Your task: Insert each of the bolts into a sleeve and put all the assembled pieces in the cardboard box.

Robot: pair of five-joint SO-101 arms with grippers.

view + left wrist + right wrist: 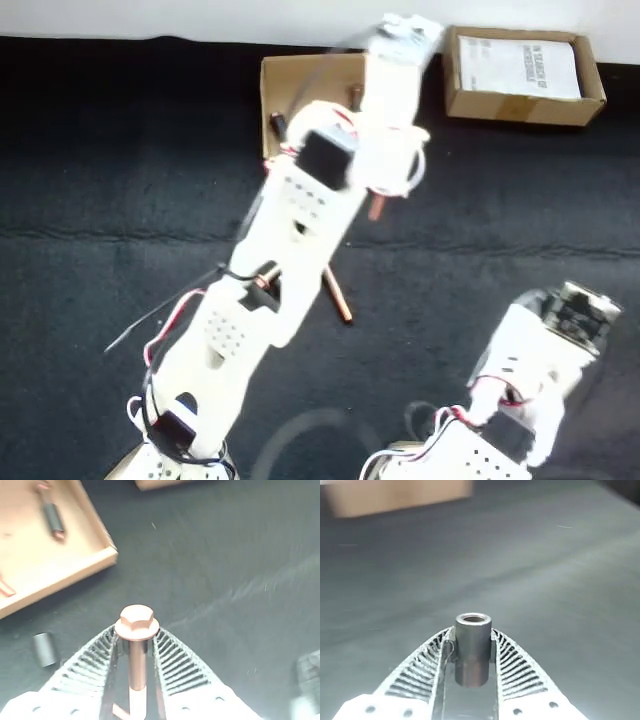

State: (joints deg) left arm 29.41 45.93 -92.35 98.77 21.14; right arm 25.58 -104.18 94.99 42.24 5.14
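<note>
A: Where are the edges, and where is there room?
B: The box (290, 85) sits at the far side of the worktop (120, 200), and the left end effector (136, 632) is close to its near wall. A second box (520, 75) stands well off to its right. Between the two arms the dark worktop lies open.

A: What does each view add?
B: The high view gives a loose bolt (338, 295) lying flat just beside the left arm (250, 330). The left wrist view gives a loose sleeve (45, 649) on the worktop, outside the box and near its wall. It also gives an assembled piece (52, 520) inside the box.

A: And the end effectors?
B: The left one is clamped on a bolt (136, 622). It is copper-coloured, with its flanged hex head at the fingertips and its shank between the jaws. The right end effector (472, 632) grips a sleeve (472, 652), a short grey metal tube with its bore facing outward, over bare worktop.
</note>
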